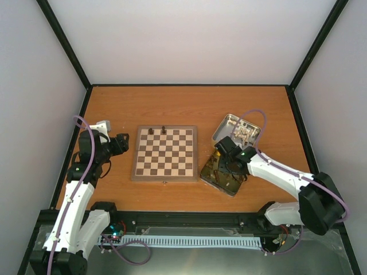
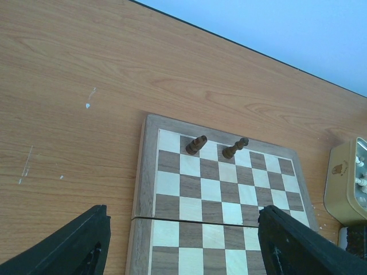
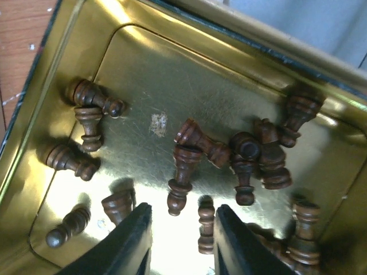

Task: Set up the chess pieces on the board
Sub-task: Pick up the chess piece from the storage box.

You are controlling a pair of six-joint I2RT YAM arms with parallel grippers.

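Gold-lined metal formed the tin [image 3: 172, 69] lying just right of the board [image 1: 165, 153], and the right gripper [image 3: 182, 229] hung low inside it. Its fingers [image 3: 135, 240] stood apart astride one lying dark piece [image 3: 206, 226], the gap wider than that piece, while the other chess pieces [image 3: 252, 154] lay scattered on their sides just beyond the fingertips. Two dark pieces [image 1: 151, 131] stood upright on the board's far row toward its left corner, and the left gripper [image 2: 184, 220] hung just left of the board, jaws wide apart and holding nothing.
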